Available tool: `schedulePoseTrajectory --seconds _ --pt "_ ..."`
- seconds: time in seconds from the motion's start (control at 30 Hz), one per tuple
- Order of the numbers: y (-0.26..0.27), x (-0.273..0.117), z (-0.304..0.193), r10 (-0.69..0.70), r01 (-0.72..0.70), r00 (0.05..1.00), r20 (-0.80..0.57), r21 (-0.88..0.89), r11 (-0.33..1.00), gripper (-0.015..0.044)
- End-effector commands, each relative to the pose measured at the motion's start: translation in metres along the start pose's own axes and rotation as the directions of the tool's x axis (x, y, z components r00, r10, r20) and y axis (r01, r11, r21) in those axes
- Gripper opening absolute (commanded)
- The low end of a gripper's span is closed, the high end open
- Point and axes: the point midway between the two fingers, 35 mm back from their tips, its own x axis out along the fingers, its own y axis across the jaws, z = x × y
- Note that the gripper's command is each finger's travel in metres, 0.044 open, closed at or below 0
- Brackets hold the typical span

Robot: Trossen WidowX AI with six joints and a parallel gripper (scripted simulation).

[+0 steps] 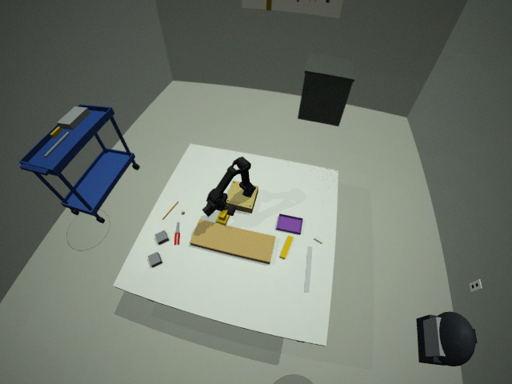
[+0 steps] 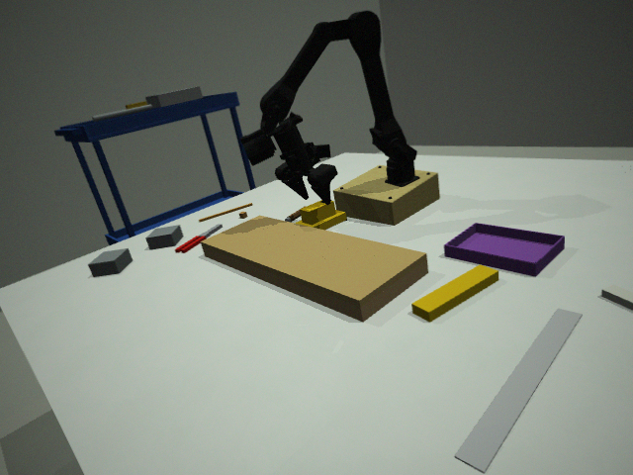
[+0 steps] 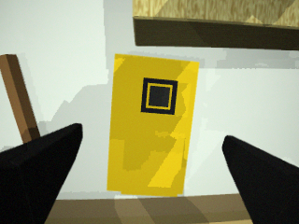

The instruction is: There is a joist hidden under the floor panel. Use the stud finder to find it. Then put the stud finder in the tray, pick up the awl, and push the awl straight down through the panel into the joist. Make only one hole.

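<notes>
The yellow stud finder (image 1: pixel 222 218) (image 2: pixel 321 215) (image 3: pixel 149 140) lies on the table between the floor panel and the robot's base, its dark square display facing up. My gripper (image 2: pixel 317 201) (image 3: pixel 155 136) is open and empty just above it, with one finger out to each side in the wrist view. The tan floor panel (image 1: pixel 234 242) (image 2: pixel 316 255) (image 3: pixel 93 212) lies flat; no joist shows. The awl's brown handle (image 2: pixel 295 214) (image 3: pixel 20 98) lies beside the stud finder, its tip partly hidden. The purple tray (image 1: pixel 289 224) (image 2: pixel 503 247) is empty, to the right.
The wooden base block (image 1: pixel 240 197) (image 2: pixel 388 196) (image 3: pixel 215 33) stands close behind the stud finder. A yellow bar (image 1: pixel 286 246) (image 2: pixel 455 293) and a grey strip (image 1: pixel 308 269) (image 2: pixel 521 388) lie right of the panel. Red-handled pliers (image 1: pixel 177 234) (image 2: pixel 197 239) and two grey blocks lie left.
</notes>
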Motion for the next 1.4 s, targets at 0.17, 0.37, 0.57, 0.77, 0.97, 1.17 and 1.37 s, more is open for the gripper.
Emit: schedulePoseTrajectory --seconds 0.17,0.37,0.57,0.77,0.97,1.17,1.37 --pt "0.0 0.016 -0.002 0.0 0.0 1.0 0.009 -0.006 1.0 0.044" --pt "-0.001 0.025 -0.004 0.0 0.0 1.0 0.009 -0.006 1.0 0.044" --pt "-0.001 0.035 -0.006 0.0 0.0 1.0 0.009 -0.006 1.0 0.044" --pt "-0.001 0.04 -0.007 0.0 0.0 1.0 0.009 -0.006 1.0 0.0414" --pt "-0.001 0.04 -0.007 0.0 0.0 1.0 0.009 -0.006 1.0 0.0315" --pt "-0.001 0.04 -0.007 0.0 0.0 1.0 0.009 -0.006 1.0 0.0275" --pt "-0.001 0.04 -0.007 0.0 0.0 1.0 0.009 -0.006 1.0 0.0235"
